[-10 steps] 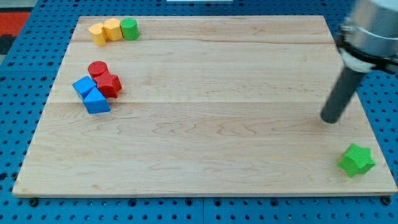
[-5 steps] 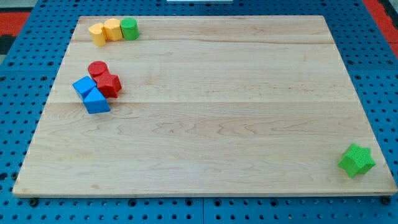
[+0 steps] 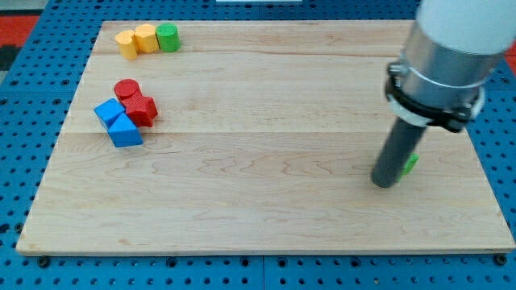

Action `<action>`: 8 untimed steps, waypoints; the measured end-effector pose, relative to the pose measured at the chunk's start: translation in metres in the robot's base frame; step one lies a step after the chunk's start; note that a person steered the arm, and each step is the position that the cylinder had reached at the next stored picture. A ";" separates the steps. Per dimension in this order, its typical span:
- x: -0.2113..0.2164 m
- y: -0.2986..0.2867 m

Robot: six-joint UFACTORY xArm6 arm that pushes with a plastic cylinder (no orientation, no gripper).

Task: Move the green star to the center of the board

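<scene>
My tip (image 3: 384, 184) stands on the wooden board (image 3: 266, 209), on its right half. The green star (image 3: 411, 163) peeks out just beside the rod, on its right and slightly toward the view's top, mostly hidden behind it; I cannot tell whether they touch. There is no gripper, only the bare rod. The board's centre lies left of the star, so the star sits on the far side of my tip from where it must go. I judge the tip must get round to the star's right before pushing left.

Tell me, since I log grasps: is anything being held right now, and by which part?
Nothing is held. My tip only pushes; the green star shows as a sliver at the rod's right side, mostly hidden, apparently touching it.
</scene>
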State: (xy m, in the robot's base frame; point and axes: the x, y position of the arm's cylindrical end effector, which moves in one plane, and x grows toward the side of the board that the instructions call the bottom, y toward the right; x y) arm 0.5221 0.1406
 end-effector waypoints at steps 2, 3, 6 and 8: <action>-0.030 -0.082; -0.005 -0.096; 0.068 0.049; 0.012 0.012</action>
State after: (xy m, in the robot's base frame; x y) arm 0.5339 0.1523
